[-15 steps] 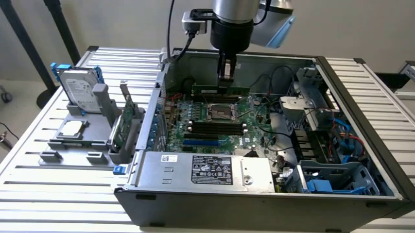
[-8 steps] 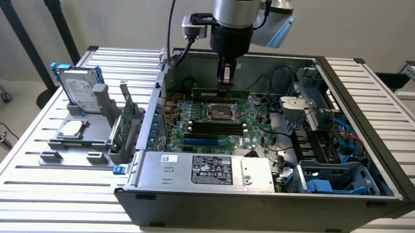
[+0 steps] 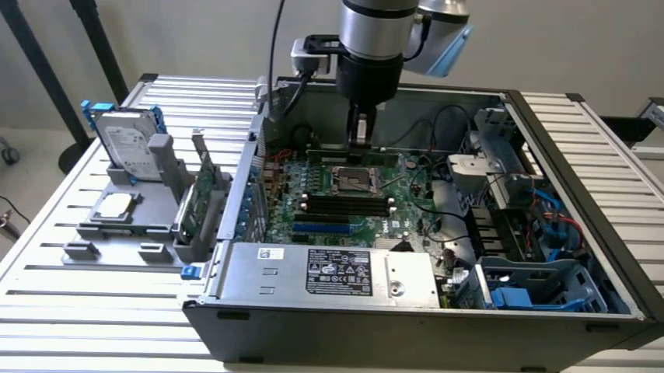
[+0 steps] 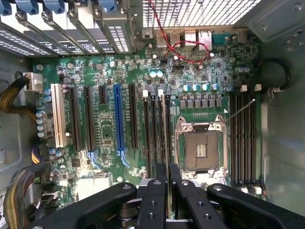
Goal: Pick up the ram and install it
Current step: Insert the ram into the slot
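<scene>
Gripping the ram edge-on between its closed fingers, the claw hangs low inside the computer case. The stick runs along the memory slots just beside the empty processor socket. Whether it touches a slot I cannot tell.

The main risk, I judge, is a crooked seat. If the stick is tilted or lands between two slots, pressing could bend it or scrape the motherboard.

The case, at the middle of the surface, also holds a power supply and blue drive bays. A grey rack near the surface's edge at the exterior view's left holds a hard drive and an expansion card.
</scene>
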### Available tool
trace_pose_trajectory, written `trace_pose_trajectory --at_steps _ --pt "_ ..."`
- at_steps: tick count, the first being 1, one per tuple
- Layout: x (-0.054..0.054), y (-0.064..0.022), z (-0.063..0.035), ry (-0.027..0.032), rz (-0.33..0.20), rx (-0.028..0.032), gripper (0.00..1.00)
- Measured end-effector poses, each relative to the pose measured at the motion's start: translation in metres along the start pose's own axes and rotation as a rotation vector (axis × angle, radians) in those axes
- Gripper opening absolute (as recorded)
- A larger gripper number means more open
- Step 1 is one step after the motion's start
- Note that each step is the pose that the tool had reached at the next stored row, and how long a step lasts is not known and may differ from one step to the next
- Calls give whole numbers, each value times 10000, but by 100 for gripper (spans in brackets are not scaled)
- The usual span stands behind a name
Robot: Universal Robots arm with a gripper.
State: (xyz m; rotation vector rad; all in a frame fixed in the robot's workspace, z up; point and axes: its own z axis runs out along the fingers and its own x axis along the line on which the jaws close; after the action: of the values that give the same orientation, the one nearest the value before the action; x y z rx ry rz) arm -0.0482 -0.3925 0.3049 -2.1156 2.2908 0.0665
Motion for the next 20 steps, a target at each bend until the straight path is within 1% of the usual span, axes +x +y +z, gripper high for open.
trace_pose_trajectory --at_steps 8,20 --pt "41 -5 143 -3 126 12 14" --pt "84 -11 360 -4 140 16 14"
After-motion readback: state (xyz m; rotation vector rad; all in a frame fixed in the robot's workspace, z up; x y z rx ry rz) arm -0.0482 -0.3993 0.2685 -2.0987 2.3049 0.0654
